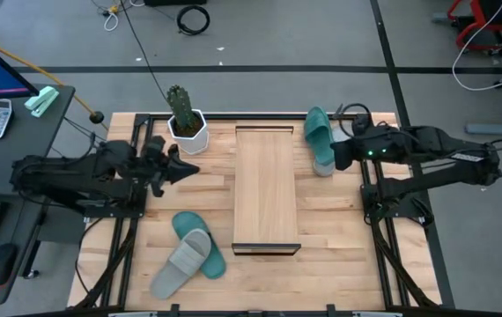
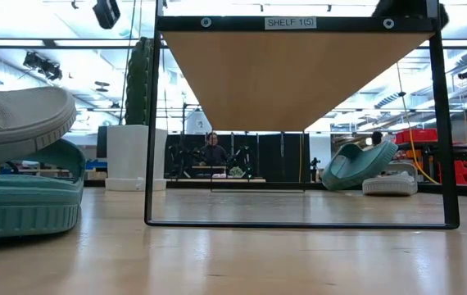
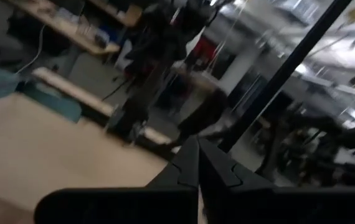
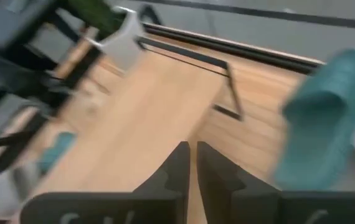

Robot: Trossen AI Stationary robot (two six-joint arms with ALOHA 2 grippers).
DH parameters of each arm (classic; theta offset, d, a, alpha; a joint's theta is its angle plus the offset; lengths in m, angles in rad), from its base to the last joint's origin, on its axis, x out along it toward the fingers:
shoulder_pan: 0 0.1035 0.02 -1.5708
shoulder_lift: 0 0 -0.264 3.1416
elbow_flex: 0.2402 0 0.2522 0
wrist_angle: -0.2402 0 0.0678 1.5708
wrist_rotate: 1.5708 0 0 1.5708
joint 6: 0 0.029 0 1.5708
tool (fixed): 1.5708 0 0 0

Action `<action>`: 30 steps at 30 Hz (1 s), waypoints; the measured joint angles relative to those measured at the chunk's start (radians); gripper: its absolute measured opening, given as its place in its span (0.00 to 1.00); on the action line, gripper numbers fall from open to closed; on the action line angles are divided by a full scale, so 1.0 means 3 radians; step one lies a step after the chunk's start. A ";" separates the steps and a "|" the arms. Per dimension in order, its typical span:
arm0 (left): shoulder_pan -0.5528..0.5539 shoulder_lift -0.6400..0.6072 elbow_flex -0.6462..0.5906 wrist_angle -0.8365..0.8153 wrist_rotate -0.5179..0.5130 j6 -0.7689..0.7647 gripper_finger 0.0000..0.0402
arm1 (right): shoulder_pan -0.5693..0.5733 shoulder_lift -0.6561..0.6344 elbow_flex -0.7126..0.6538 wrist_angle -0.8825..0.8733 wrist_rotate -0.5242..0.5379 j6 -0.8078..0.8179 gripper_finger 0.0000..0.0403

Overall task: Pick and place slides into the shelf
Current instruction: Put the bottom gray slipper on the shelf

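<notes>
Slides: two teal (image 1: 320,134) (image 1: 200,244), two grey (image 1: 181,263) (image 1: 324,165), rubber; wooden shelf (image 1: 266,187) between left tool (image 1: 193,166), pressed together, and right tool (image 1: 337,156), barely parted.

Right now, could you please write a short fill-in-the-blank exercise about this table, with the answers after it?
1. The top of the shelf holds ____ sandals.
2. The grey sandal lies partly on top of a ____ sandal.
3. The white pot holds a ____.
4. The left gripper has its fingers ____.

Answers: no; teal; cactus; shut
</notes>
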 joint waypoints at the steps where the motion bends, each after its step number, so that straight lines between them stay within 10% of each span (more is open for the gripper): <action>1: 0.0000 0.0039 0.0044 -0.0103 0.0012 -0.0003 0.03 | 0.0000 0.0005 0.0001 -0.0073 0.0007 0.0057 0.09; 30: -0.0732 0.0134 0.0144 -0.2157 0.0472 -0.0652 0.13 | 0.0001 0.0013 -0.0020 -0.0406 0.0003 0.0157 0.09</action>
